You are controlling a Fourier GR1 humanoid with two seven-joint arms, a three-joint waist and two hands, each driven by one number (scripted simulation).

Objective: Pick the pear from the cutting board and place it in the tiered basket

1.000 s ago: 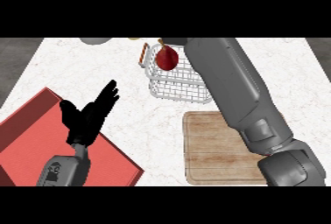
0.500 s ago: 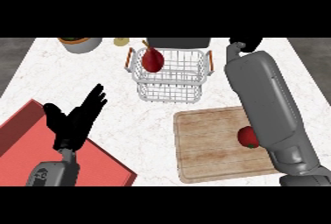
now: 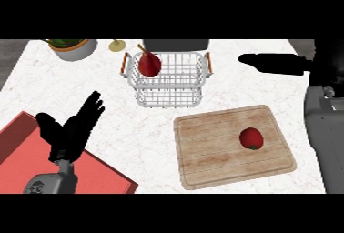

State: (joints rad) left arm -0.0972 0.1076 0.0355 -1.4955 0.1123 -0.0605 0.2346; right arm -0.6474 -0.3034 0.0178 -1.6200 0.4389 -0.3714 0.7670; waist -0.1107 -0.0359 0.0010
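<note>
A dark red pear (image 3: 149,65) lies in the upper tier of the white wire basket (image 3: 169,96), leaning against its left side. My right hand (image 3: 277,63) hovers to the right of the basket, empty, with its fingers straight and pointing left. The wooden cutting board (image 3: 215,157) sits at the front right with a small red, green-stemmed fruit (image 3: 251,138) on it. My left hand (image 3: 70,129) rests open at the lower left, fingers up, apart from everything.
A red tray (image 3: 19,143) fills the lower left corner, under my left forearm. At the back stand a potted plant (image 3: 70,47), a small yellowish item (image 3: 116,44) and a dark box (image 3: 176,44) behind the basket.
My right arm has pulled back from over the basket to the right, leaving the pear inside it. The red fruit on the board now shows in full. My left hand stays at rest.
</note>
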